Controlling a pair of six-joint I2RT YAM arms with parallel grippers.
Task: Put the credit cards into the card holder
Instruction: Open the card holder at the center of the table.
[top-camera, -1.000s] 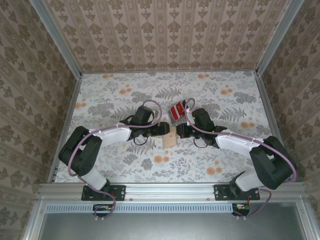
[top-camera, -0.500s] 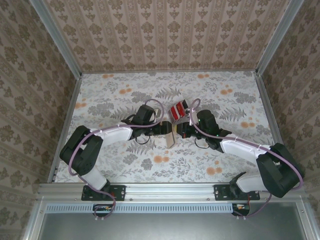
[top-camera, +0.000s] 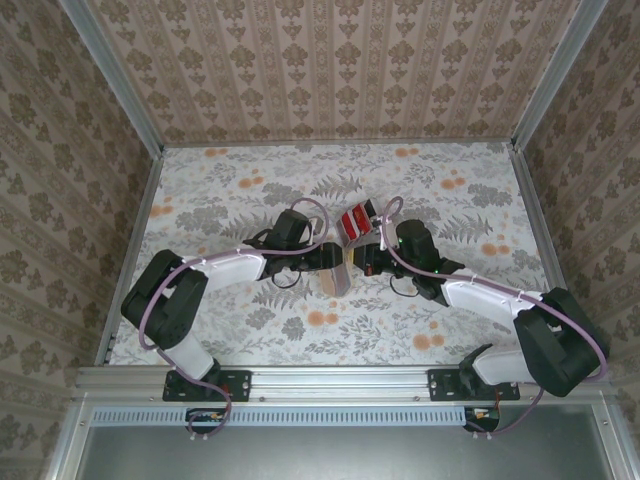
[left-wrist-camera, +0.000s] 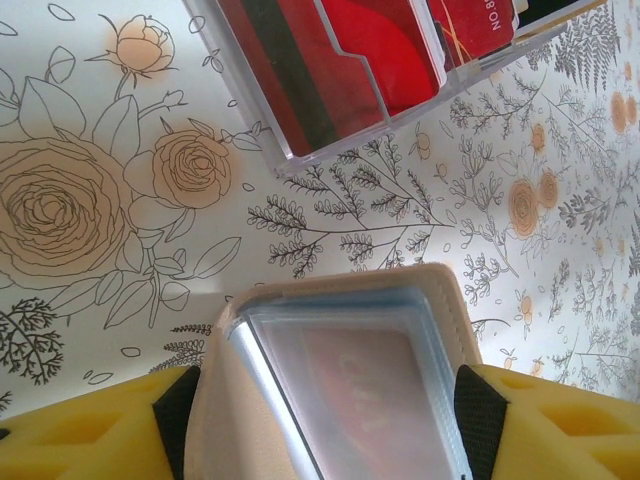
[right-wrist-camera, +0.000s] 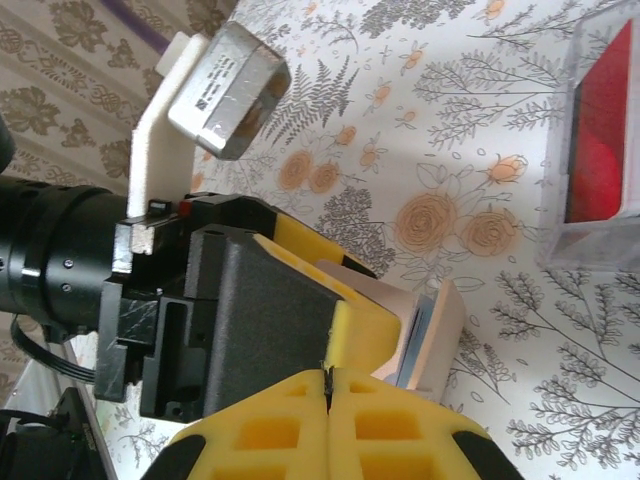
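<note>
The left hand (left-wrist-camera: 330, 395) is pinching the small tan-peach folding card holder with a blue-grey, clear-windowed pocket lining (left-wrist-camera: 345, 300) across its width. One yellow foam finger (left-wrist-camera: 95, 425) is pressing on each side edge, and the hand is holding it tilted up off the floral-printed counter (left-wrist-camera: 110, 210) with its open edge pointing away from the wrist. The right hand (right-wrist-camera: 328, 392) is hovering just beside it, fingers pressed together and nothing between them. Just beyond the card holder, the clear plastic tray (left-wrist-camera: 300, 160) is standing on the counter with the red plastic credit cards (left-wrist-camera: 350, 50) leaning in its slots. A faint reddish patch is showing behind the holder's clear window, and I cannot tell whether that is a card. The step in hand seems to be steadying the holder so that a card can go in. To do it well, the left hand should be squeezing only firmly enough to stop a slip, since a harder pinch would likely be bowing the soft skin and closing the pocket. The open edge should be facing the tray. The right hand should then be spreading, taking a single card by its short edge, and sliding it in along the pocket's line rather than at an angle.
</note>
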